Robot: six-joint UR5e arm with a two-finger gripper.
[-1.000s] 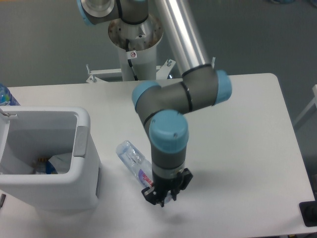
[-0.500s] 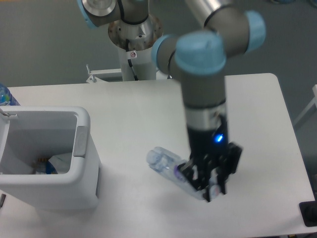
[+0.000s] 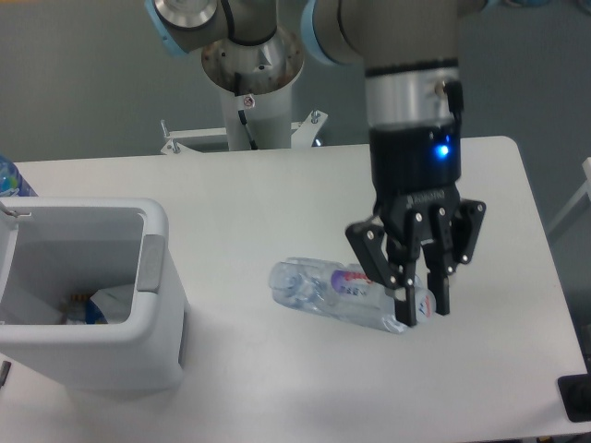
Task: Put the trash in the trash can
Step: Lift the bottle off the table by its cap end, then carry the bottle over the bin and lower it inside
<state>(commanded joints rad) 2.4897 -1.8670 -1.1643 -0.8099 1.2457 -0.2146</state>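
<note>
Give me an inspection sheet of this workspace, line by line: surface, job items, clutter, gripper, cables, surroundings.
Surface: white table, rounded corners, no spills seen.
Job's things: flattened clear bottle with purple-and-white label, held clear of the table by its right end. White trash can at the left, upright, with some trash already at the bottom, too small to identify.
Clutter: blue-tinted bottle at the far left edge, mostly out of frame.
Gripper: gripper tilted about halfway between down and level, fingers closed on the bottle's right end; blue light on the wrist.
Cables: a black one running down the arm's pedestal.
Surroundings: arm's pedestal base behind the table, grey floor.
</note>
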